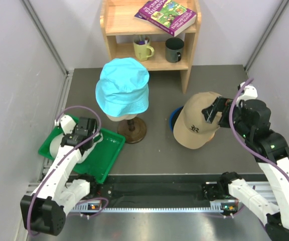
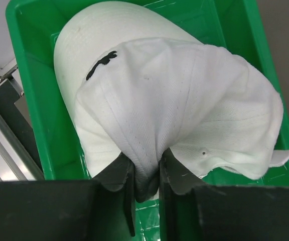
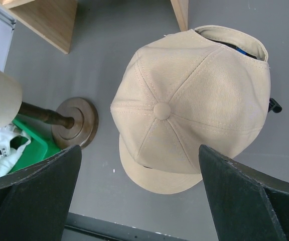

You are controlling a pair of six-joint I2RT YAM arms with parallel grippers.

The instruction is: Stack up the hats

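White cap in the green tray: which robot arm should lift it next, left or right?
Left, probably. The left gripper is pinched shut on the white cap, gripping its fabric inside the green tray. The right gripper hangs open over the tan cap, away on the other side.

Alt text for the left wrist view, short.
The left gripper is shut on a fold of a white cap. The cap, marked with a small black logo, lies in a green tray.

left claw (image 2: 147, 169): pinching white cap (image 2: 174, 100) | right claw (image 3: 139, 148): jaws wide, hovering
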